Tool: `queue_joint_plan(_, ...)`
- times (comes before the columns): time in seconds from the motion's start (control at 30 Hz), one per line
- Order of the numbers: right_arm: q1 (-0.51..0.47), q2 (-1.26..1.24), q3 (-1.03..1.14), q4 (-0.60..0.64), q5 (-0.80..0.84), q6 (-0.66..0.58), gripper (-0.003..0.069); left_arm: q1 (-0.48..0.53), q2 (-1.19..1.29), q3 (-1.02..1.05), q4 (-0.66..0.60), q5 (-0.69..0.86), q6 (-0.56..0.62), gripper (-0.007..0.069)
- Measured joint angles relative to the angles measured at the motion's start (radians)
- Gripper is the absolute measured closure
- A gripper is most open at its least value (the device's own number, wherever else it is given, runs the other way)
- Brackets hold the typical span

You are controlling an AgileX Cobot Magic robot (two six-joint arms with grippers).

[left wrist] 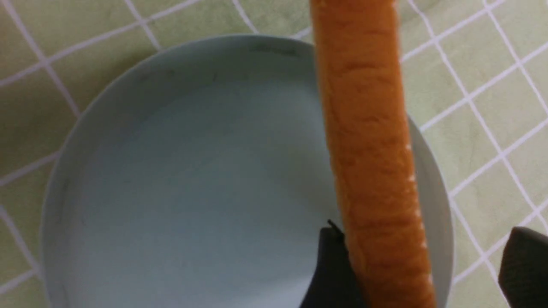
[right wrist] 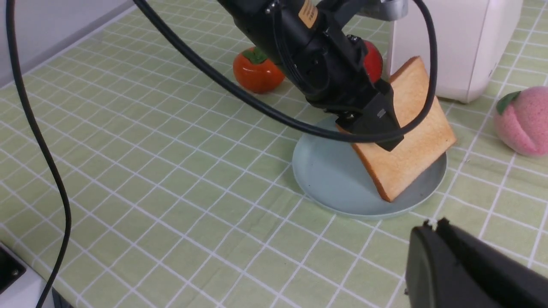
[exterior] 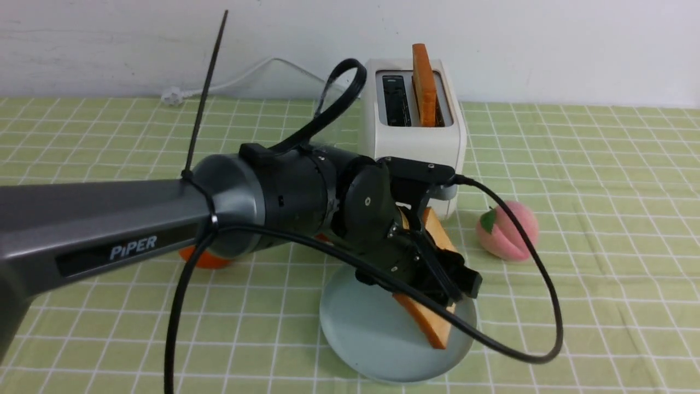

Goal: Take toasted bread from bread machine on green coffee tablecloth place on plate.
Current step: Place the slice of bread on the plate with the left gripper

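Observation:
The white bread machine [exterior: 410, 142] stands at the back of the green coffee tablecloth [exterior: 601, 164], with one slice of toasted bread [exterior: 424, 82] upright in its right slot. A second slice [exterior: 432, 323] stands tilted with a lower corner on the pale blue plate [exterior: 355, 334]. My left gripper [exterior: 443, 279] is over the plate and open. In the left wrist view this slice [left wrist: 368, 128] leans against one finger [left wrist: 334, 265], and the other finger [left wrist: 526, 265] is well apart from it. My right gripper [right wrist: 432, 224] is shut and empty, high over the cloth, away from the plate [right wrist: 329, 179].
A pink peach [exterior: 508, 230] lies right of the plate. An orange persimmon [right wrist: 257, 72] and a red fruit [right wrist: 373, 62] sit behind my left arm. The toaster's white cord [exterior: 240, 76] runs along the wall. My left arm's cable loops over the plate's right side.

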Motion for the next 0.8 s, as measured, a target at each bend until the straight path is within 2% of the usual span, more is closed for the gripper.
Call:
queue_joint_plan(0.1, 0.000, 0.000, 0.000, 0.000, 0.000, 0.000, 0.0655, 0.000, -0.002, 0.000, 0.091, 0.014, -0.088, 0.0088)
queue_joint_plan(0.23, 0.000, 0.000, 0.000, 0.002, -0.008, 0.000, 0.0655, 0.000, -0.019, 0.000, 0.175, 0.054, -0.161, 0.0082)
queue_joint_plan(0.53, 0.000, 0.000, 0.000, 0.003, -0.032, -0.001, 0.0655, 0.000, -0.089, 0.000, 0.221, 0.186, -0.185, 0.0088)
queue_joint_plan(0.63, 0.000, 0.000, 0.000, 0.003, -0.037, -0.001, 0.0655, 0.000, -0.123, 0.000, 0.222, 0.268, -0.186, 0.0153)
queue_joint_plan(0.7, 0.000, 0.000, 0.000, 0.003, -0.037, -0.001, 0.0655, 0.000, -0.149, 0.000, 0.222, 0.306, -0.187, 0.0237)
queue_joint_plan(0.8, 0.000, 0.011, 0.000, 0.003, -0.038, -0.001, 0.0657, 0.000, -0.212, 0.001, 0.222, 0.353, -0.189, 0.0461)
